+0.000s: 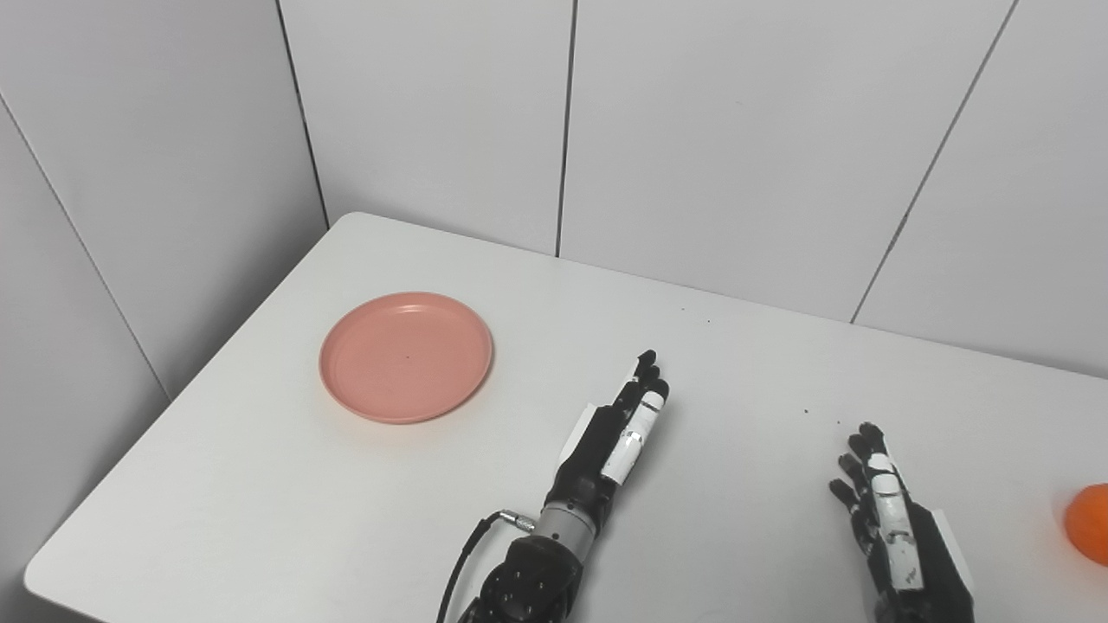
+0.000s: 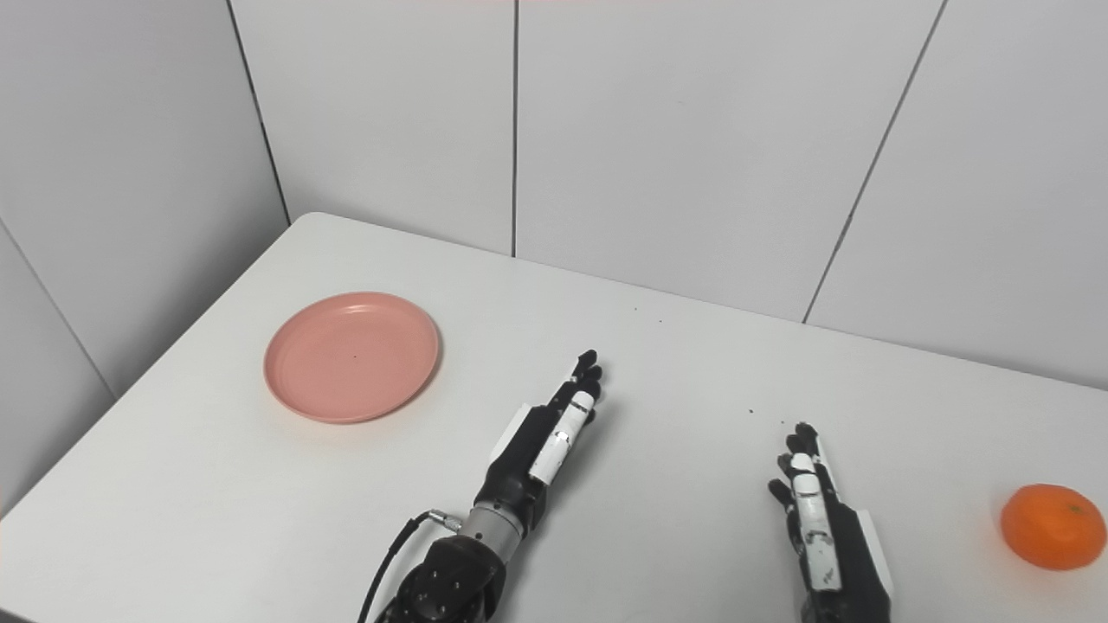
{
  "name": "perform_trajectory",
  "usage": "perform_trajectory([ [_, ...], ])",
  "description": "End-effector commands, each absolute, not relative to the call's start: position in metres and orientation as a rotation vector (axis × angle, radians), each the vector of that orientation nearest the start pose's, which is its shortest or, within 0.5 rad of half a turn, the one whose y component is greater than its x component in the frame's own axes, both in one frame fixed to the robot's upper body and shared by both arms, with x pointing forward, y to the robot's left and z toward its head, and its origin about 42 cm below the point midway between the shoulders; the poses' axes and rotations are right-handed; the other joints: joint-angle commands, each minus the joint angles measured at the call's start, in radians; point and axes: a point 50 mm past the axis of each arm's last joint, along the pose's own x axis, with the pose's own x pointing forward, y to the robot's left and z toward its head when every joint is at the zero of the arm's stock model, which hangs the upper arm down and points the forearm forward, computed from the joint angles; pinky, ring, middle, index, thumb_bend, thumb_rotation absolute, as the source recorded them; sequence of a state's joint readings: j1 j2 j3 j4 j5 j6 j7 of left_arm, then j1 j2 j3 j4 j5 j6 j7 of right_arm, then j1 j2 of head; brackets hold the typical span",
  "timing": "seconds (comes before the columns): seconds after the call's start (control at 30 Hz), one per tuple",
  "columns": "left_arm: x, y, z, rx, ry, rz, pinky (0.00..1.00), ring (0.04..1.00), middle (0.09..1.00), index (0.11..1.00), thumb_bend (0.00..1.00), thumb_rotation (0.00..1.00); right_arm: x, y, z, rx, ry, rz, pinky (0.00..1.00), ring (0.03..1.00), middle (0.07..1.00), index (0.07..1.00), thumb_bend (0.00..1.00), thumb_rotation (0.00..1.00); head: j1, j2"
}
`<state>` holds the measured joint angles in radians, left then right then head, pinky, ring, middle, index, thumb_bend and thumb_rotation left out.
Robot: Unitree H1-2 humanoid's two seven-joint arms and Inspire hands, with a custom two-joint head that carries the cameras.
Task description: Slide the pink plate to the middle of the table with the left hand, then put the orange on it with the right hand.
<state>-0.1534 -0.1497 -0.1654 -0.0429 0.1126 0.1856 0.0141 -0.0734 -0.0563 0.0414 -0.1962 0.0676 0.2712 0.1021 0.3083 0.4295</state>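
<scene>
A round pink plate (image 1: 406, 356) lies empty on the left part of the white table (image 2: 710, 381). My left hand (image 1: 616, 431) is open over the table's middle, fingers stretched forward, well to the right of the plate and apart from it. The orange (image 2: 1053, 525) rests on the table at the far right, partly cut by the picture's edge in the left eye view. Open and holding nothing, my right hand (image 2: 818, 517) sits near the front edge, to the left of the orange with a gap between them.
White panelled walls (image 1: 692, 130) rise close behind the table and along its left side. The table's left and front edges are near the plate and my arms. A black cable (image 2: 394, 549) loops beside my left wrist.
</scene>
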Motion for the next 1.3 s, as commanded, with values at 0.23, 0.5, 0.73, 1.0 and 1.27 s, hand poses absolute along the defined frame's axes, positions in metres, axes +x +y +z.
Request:
perform_trajectory([
  [0.23, 0.325, 0.112, 0.189, 0.024, -0.172, -0.224, 0.95, 0.962, 0.967, 0.956, 0.35, 1.00, 0.304, -0.200, 0.162, 0.010, -0.050, 0.182, 1.00, 0.988, 0.996, 1.000, 0.23, 1.00, 0.005, -0.004],
  [0.5, 0.324, 0.122, 0.207, 0.061, -0.238, -0.217, 0.94, 0.963, 0.961, 0.946, 0.41, 1.00, 0.302, -0.199, 0.161, 0.014, -0.053, 0.180, 1.00, 0.989, 0.997, 1.000, 0.23, 1.00, 0.008, -0.011],
  [0.73, 0.325, 0.134, 0.227, 0.112, -0.320, -0.192, 0.90, 0.941, 0.949, 0.935, 0.43, 1.00, 0.299, -0.199, 0.161, 0.003, -0.050, 0.179, 1.00, 0.990, 0.996, 1.000, 0.22, 1.00, 0.011, -0.022],
  [1.0, 0.331, 0.147, 0.250, 0.098, -0.392, -0.168, 0.93, 0.942, 0.950, 0.938, 0.43, 1.00, 0.299, -0.200, 0.160, -0.002, -0.050, 0.180, 1.00, 0.987, 0.991, 0.994, 0.24, 1.00, 0.017, -0.023],
  [1.27, 0.339, 0.179, 0.278, 0.122, -0.464, -0.103, 0.98, 0.962, 0.970, 0.957, 0.40, 1.00, 0.298, -0.199, 0.161, -0.002, -0.049, 0.179, 1.00, 0.985, 0.990, 0.994, 0.22, 1.00, 0.022, -0.023],
])
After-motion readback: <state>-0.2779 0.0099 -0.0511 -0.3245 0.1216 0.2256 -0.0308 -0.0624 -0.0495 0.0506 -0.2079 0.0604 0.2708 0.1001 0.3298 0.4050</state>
